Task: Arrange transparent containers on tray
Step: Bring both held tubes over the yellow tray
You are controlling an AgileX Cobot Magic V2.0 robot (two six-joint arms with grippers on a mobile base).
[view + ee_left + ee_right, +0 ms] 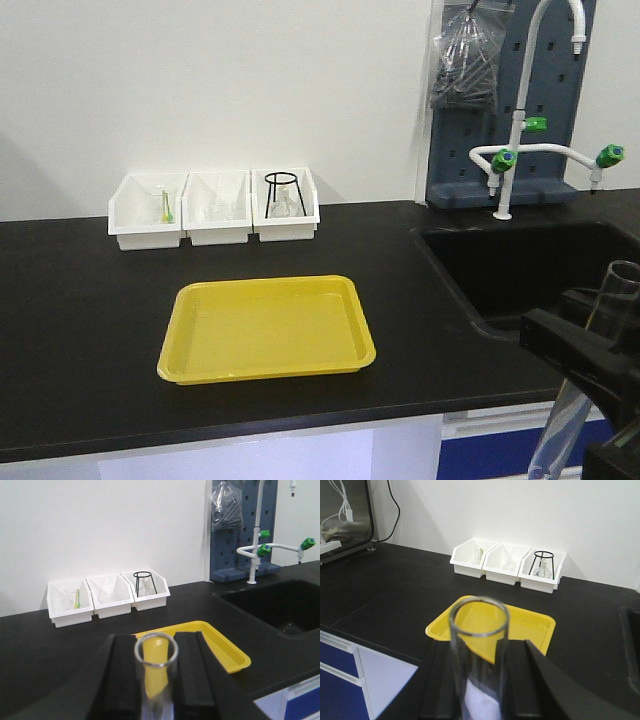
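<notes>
A glass tube point(156, 652) is being held by the left gripper point(156, 685), a second tube point(479, 625) by the right gripper point(480, 685). Cracking is being risked if they are bumped hard on the yellow tray point(265, 330).

Over tray point(267, 330): open access, only a low rim.
Behind tray: three white bins point(215, 207) against the wall, side by side.
Right of tray: sink point(530, 265), tall faucet point(515, 140).
Left of tray: open counter point(80, 330).

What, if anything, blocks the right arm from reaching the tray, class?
Probably nothing: the right gripper holds a tube upright, facing the tray, with only black counter showing between them.
</notes>
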